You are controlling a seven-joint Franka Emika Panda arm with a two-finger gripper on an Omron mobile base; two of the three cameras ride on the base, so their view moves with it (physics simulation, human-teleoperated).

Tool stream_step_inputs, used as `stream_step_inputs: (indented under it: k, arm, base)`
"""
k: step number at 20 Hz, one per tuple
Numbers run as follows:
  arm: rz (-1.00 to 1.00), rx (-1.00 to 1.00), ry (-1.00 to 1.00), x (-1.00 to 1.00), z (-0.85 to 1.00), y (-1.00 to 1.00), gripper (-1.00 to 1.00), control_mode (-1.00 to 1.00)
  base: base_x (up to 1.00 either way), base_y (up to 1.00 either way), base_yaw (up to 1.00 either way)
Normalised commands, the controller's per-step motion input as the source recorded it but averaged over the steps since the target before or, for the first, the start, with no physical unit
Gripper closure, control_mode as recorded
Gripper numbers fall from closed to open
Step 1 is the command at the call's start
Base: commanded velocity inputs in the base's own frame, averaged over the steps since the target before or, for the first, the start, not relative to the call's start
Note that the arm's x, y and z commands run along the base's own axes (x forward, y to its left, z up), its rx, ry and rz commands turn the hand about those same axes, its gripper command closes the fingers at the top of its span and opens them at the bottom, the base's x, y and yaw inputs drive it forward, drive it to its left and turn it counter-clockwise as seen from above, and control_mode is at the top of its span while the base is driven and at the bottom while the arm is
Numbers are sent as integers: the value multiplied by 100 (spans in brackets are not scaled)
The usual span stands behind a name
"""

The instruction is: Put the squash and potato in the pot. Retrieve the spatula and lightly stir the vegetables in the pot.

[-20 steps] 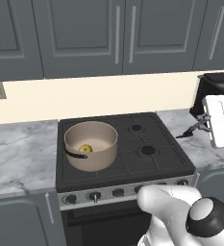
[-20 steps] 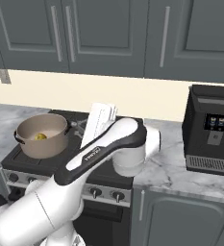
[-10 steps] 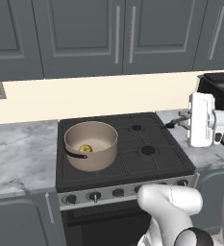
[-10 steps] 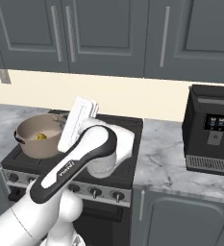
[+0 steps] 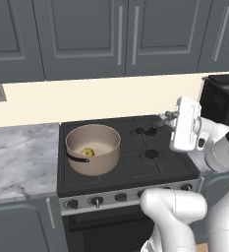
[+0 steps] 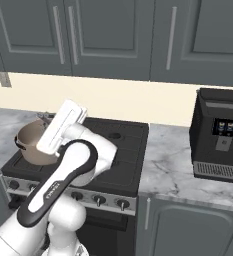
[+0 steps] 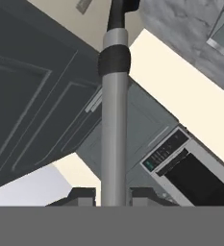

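The beige pot point(image 5: 97, 160) stands on the stove's front-left burner, and the yellow squash point(image 5: 88, 152) lies inside it. The potato is hidden from view. My gripper point(image 5: 166, 117) hangs over the stove's right side, well right of the pot, pointing left toward it. From the right base view the gripper point(image 6: 44, 116) partly hides the pot's right side. In the hand view the gripper point(image 7: 112, 194) is shut on the spatula point(image 7: 114, 139): its grey handle runs up between the fingertips point(image 7: 82, 194) to a dark neck and blade.
The black stove point(image 5: 155, 166) sits between marble counters point(image 5: 17, 157). A black coffee machine point(image 6: 220, 135) stands on the right counter. Grey cabinets point(image 5: 86, 34) hang above a cream backsplash.
My arm has swung left with the spatula, from over the right counter to over the stove's right side, nearer the pot. The pot and squash have stayed put.
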Motion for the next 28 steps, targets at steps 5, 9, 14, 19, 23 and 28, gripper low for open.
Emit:
stream_step_inputs:
  k: [5, 9, 14, 19, 23, 28]
  arm:
    - [0, -14, -27, 21, 0, 52, 100, -100]
    - [0, 0, -1, 32, 6, 41, 100, -100]
    - [1, 0, 1, 36, -2, 39, 100, -100]
    - [6, -2, 1, 45, -22, 24, 100, -100]
    - [3, -12, 14, 53, -30, 10, 100, -100]
    - [5, -9, 14, 56, -23, 15, 100, -100]
  base:
    - [0, 0, 0]
    - [0, 0, 0]
    - [0, 0, 0]
    - [0, 0, 0]
    - [0, 0, 0]
    - [0, 0, 0]
